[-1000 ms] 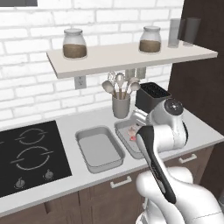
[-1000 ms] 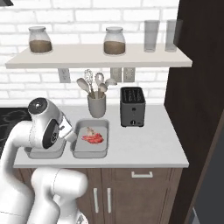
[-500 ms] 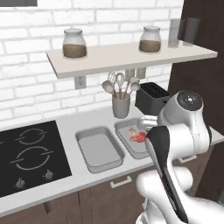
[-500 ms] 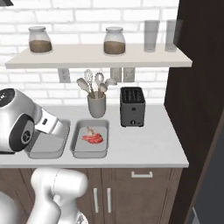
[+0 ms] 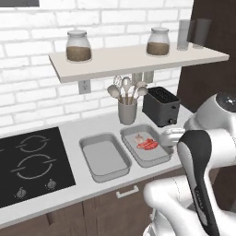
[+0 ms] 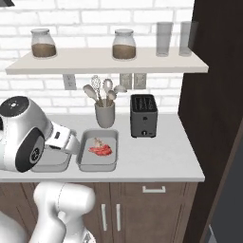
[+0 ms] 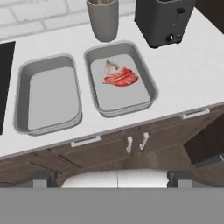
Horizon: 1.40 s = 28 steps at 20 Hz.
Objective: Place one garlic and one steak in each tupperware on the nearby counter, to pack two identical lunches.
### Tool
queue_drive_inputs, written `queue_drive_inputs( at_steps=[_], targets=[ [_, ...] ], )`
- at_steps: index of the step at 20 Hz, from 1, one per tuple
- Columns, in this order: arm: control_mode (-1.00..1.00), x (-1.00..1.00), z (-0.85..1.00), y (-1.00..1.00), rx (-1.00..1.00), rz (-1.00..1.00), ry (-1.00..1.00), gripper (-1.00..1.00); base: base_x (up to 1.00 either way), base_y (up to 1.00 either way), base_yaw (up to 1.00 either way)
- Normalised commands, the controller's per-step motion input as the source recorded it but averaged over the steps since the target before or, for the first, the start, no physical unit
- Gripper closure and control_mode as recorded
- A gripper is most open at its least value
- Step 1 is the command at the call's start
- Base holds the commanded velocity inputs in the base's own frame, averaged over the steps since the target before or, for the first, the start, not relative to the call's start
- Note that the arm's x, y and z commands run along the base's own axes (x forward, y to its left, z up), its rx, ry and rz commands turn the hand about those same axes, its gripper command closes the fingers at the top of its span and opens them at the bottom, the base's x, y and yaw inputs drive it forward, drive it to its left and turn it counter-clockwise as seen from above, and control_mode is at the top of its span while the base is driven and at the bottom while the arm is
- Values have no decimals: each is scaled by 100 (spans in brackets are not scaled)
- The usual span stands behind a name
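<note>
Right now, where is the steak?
The steak lies in the tupperware nearer the toaster, just beside the garlic; the other tupperware, toward the hob, holds nothing.

Even, bright rendered light all round me, soft shadow beneath the shelf [image 5: 138,57], no glare, my hand view slightly soft

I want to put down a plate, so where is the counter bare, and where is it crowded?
Bare counter: right of the tupperware holding steak and garlic, in front of the toaster. Crowded: the two trays lie side by side, the utensil holder just behind them. The left tupperware is empty.
</note>
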Motion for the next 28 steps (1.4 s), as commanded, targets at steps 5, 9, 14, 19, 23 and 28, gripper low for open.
queue_drive_inputs(
  at_steps=[5,9,14,19,23,28],
  targets=[
    [-100,7,-49,16,-11,0,-30,-100,0,0,0],
    [-100,-16,-42,2,-8,0,-48,-100,0,0,0],
    [100,-9,-3,0,0,0,-8,-100,-43,0,0],
    [100,0,0,0,0,0,0,-100,-98,-23,0],
    [100,0,0,0,0,0,0,-100,-100,-74,-5],
    [100,0,0,0,0,0,0,-100,-100,-100,-11]
  ],
)
